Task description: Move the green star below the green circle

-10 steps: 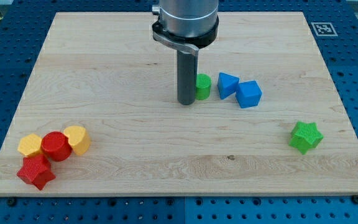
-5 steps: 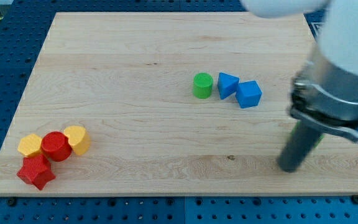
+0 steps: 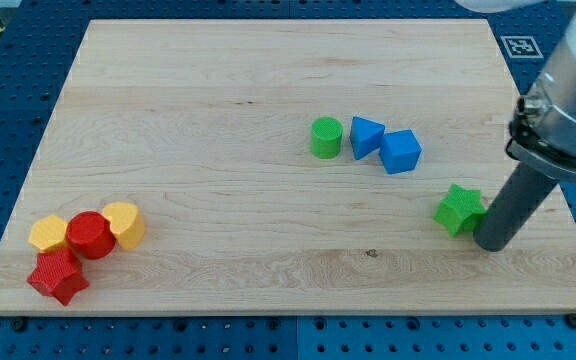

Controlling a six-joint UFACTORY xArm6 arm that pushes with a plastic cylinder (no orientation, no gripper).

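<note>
- Nearest, at the view's bottom left: red star (image 3: pixel 57 277), with a red cylinder (image 3: pixel 90 235) between a yellow hexagon-like block (image 3: pixel 48 233) and a second yellow block (image 3: pixel 123 224); the four sit packed together, close to the wooden board's (image 3: pixel 188 120) near edge.
- My tip (image 3: pixel 491 243) rests on the board at the view's right, touching or just beside the green star's (image 3: pixel 460 208) right side. No jaws on this rod, so there is nothing to open or close.
- Green star lies right of centre, near the right edge, well apart from the green circle (image 3: pixel 325 137). No long axis; which way its points face is unclear.
- Bare wood runs from the star leftward under the green circle.
- Farther: green circle, then a blue triangular block (image 3: pixel 366 136) touching a blue cube (image 3: pixel 401 151).
- Far right corner: a black-and-white marker tag (image 3: pixel 520 46); no readable text.
</note>
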